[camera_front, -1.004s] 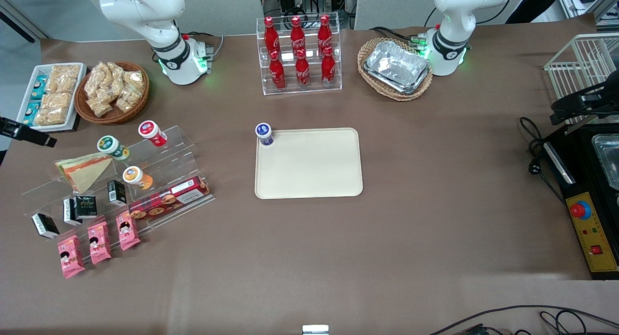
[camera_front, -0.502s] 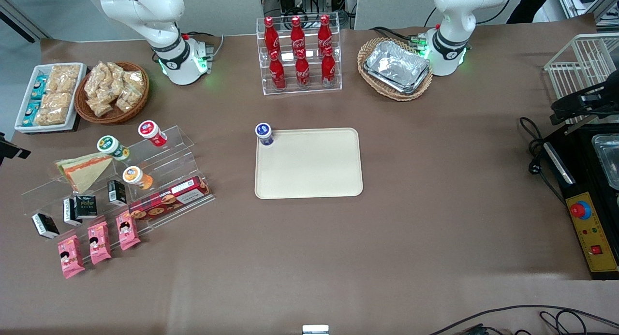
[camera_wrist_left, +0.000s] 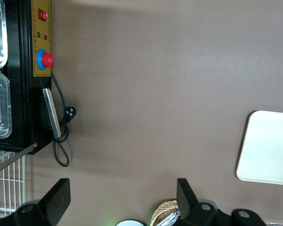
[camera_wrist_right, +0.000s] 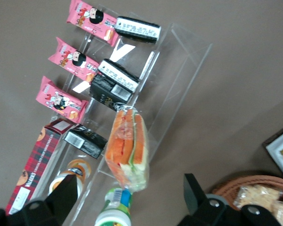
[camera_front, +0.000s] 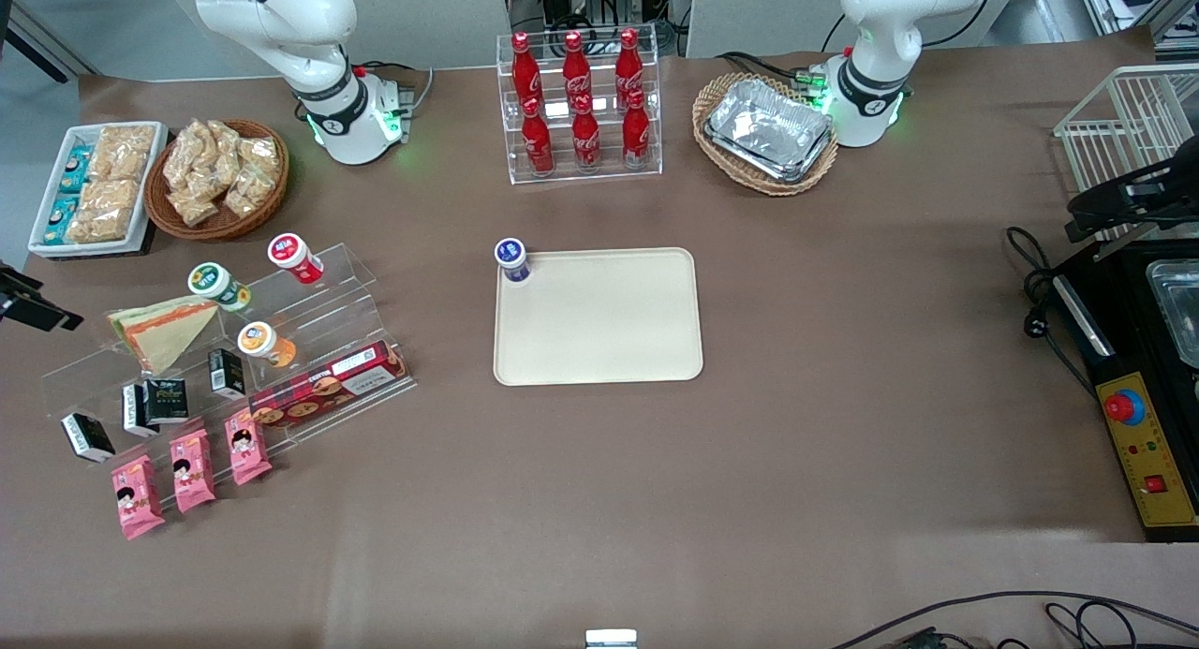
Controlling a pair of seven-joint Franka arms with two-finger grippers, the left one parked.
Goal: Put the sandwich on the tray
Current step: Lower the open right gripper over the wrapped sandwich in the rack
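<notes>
Presently the sandwich (camera_front: pixel 164 331) lies on the upper step of the clear acrylic rack (camera_front: pixel 318 349) toward the working arm's end of the counter (camera_front: pixel 843 349), well apart from the tray (camera_front: pixel 599 349), which sits mid-counter with a blue-capped cup (camera_front: pixel 512 258) at one corner. The gripper (camera_wrist_right: pixel 129 200) hangs above the rack near the sandwich (camera_wrist_right: pixel 127 155), fingers spread wide, nothing held. Wedge is wrapped in clear film, standing on edge, orange and green layers showing. Judged light and soft; film likely slick, bread easily crushed. Best hold seems across the two flat bread faces, mid-wedge, with modest squeeze; the pointed tip would probably buckle. A green-lidded cup (camera_wrist_right: pixel 114 211) stands just beside the wedge and black cartons (camera_wrist_right: pixel 111 87) sit one step lower, so the approach wants care.
</notes>
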